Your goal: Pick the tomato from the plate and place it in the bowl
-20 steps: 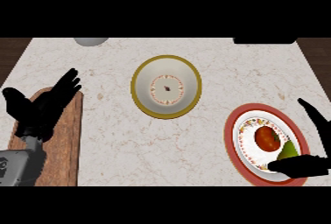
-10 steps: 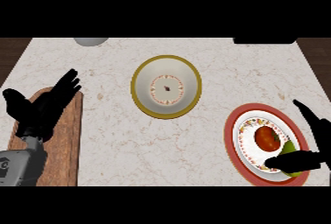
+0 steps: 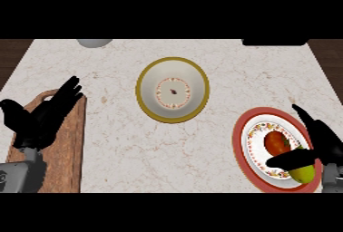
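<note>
A red tomato [image 3: 276, 142] lies on a red-rimmed patterned plate [image 3: 244, 136] at the right of the counter. Beside it on the plate sits a yellow-green fruit [image 3: 305, 172]. My right hand [image 3: 320, 141] hovers open over the plate's right side, fingers straight along the tomato's right, thumb [image 3: 288, 159] stretched just below the tomato and across the yellow-green fruit. It holds nothing. The bowl [image 3: 173, 89], white with a yellow rim, stands up the counter to the left of the plate. My left hand [image 3: 41, 117] rests open at the left, fingers up.
A wooden cutting board [image 3: 61, 149] lies under my left hand along the counter's left edge. A pale round object [image 3: 94, 42] shows at the far edge, a dark object [image 3: 273, 42] at the far right. Bare marble [image 3: 161, 149] spreads between board, bowl and plate.
My right hand has shifted left over the plate, closer to the tomato, with the thumb now under it. The left hand has shifted slightly down and left; the tomato and bowl have not moved.
</note>
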Motion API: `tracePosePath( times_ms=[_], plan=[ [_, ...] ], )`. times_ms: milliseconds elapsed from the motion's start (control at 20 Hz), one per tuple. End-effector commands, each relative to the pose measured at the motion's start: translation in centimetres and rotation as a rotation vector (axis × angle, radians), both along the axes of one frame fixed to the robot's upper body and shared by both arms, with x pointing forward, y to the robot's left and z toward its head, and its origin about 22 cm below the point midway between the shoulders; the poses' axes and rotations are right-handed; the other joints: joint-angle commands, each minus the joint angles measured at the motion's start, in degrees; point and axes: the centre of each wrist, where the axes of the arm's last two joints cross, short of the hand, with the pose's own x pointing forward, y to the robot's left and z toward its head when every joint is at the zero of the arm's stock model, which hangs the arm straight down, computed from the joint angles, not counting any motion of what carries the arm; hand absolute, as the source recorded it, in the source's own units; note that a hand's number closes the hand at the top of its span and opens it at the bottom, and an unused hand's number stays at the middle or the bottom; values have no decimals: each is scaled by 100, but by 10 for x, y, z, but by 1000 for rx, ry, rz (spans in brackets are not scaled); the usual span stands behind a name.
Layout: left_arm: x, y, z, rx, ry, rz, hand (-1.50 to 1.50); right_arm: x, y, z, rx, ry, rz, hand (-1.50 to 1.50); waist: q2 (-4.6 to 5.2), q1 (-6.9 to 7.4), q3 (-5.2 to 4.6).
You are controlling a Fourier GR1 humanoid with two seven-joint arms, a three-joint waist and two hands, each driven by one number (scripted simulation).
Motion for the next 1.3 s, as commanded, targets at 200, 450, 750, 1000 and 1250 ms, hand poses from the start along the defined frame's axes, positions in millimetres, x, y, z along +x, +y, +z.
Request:
tracePosePath(
  times_ms=[200, 450, 750, 1000, 1250],
  plan=[
    [14, -9, 8, -1, 10, 1, 0, 9, -14, -43, 2, 47, -9, -150, 1, -12, 1],
    [2, 6, 10, -16, -1, -14, 0, 13, -10, -56, 19, 35, -23, -150, 0, -5, 1],
    [2, -7, 19, -8, -13, 9, 0, 5, -14, -78, 31, 40, -23, -150, -4, -6, 2],
    [5, -10, 1, -12, -1, 7, 0, 32, -22, -82, 10, 6, 28, 150, 3, 2, 1],
    [1, -9, 15, -1, -7, 2, 0, 41, -35, -85, -25, -43, 11, 150, 3, 10, 2]
  ],
)
